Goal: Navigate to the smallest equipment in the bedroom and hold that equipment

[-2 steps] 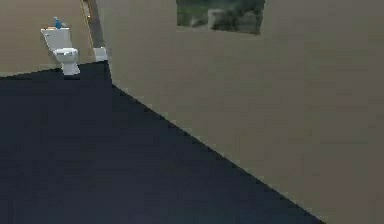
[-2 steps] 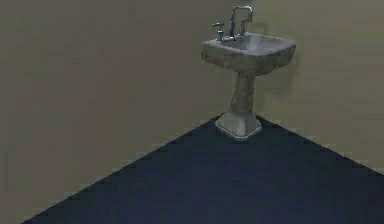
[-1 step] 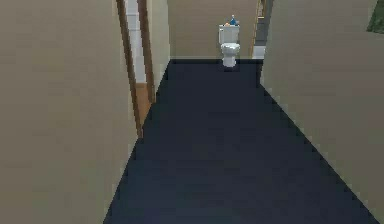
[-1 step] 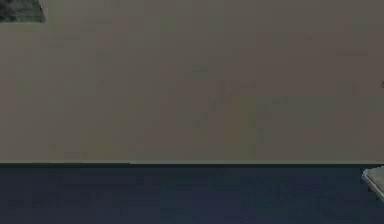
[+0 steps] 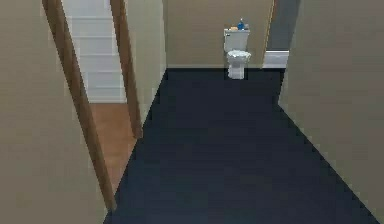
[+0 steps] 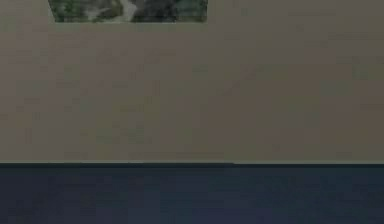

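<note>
Can't tell from here where the bedroom equipment is or what the jaws are doing, the room past the wooden door frame [image 5: 78, 100] on the near left is mostly cut off, there's a toilet [image 5: 237, 52] far ahead, so I'm guessing it's small, light, best grabbed round its narrowest part.

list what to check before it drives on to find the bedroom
1. Dark floor ahead free of obstacles: ok.
2. Wooden door frame on the forward view's left, opening unblocked: ok.
3. Room past that opening is the bedroom: cannot tell.
4. Far end ahead is the bedroom: not ok, a toilet stands there.
5. Space to turn beside the wall in the arm side view: cannot tell.
</note>
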You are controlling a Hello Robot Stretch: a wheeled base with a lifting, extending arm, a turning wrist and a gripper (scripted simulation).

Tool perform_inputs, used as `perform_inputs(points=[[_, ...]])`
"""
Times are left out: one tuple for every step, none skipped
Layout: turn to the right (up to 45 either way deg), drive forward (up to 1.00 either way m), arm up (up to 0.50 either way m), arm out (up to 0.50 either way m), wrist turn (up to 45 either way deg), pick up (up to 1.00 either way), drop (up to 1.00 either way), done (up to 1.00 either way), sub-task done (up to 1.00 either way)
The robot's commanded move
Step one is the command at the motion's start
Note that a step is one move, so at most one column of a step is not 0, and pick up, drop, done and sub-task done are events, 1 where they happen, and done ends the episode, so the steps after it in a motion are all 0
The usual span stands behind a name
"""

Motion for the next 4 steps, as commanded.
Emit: perform_inputs(points=[[0.0, 1.00, 0.00, 0.00, 0.0, 0.00, 0.00, 0.00, 0.00], [-9.0, 0.00, 0.00, 0.00, 0.0, 0.00, 0.00, 0.00, 0.00], [0.0, 0.35, 0.00, 0.00, 0.0, 0.00, 0.00, 0.00, 0.00], [-45.0, 0.00, 0.00, 0.00, 0.0, 0.00, 0.00, 0.00, 0.00]])
